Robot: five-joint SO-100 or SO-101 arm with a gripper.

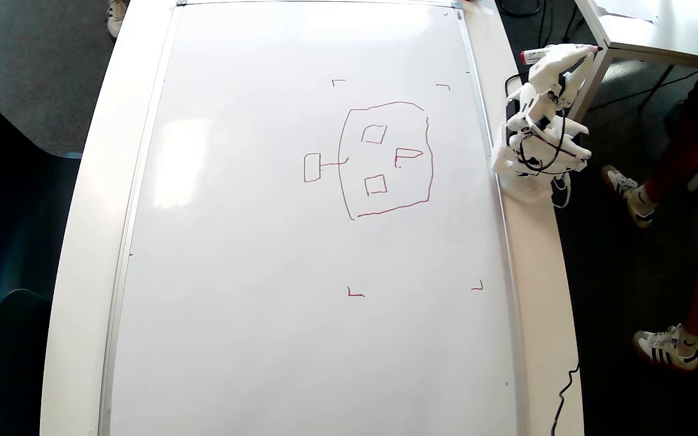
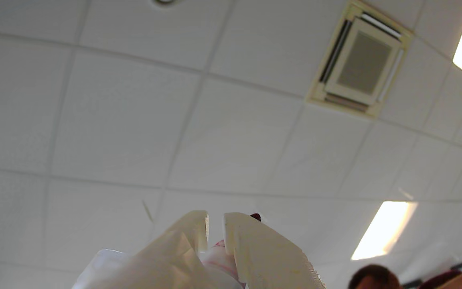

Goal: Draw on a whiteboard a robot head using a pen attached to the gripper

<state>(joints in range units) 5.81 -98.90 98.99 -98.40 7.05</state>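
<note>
No readable writing; robot head [image 1: 385,158] in red on whiteboard [image 1: 252,272], gripper [image 2: 215,224] off the board w/ fingers nearly closed round pen [image 1: 558,53]

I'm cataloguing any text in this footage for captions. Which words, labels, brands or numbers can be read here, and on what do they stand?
No readable text in either view.
Whiteboard: only a red robot head drawing and four red corner marks, no letters or digits.
Pen in the claw: white barrel may carry print, too small and blurred to read.
Shoes: dark stripes, no legible brand name.
Wrist view: ceiling tiles, vent, lights; no writing.
</note>
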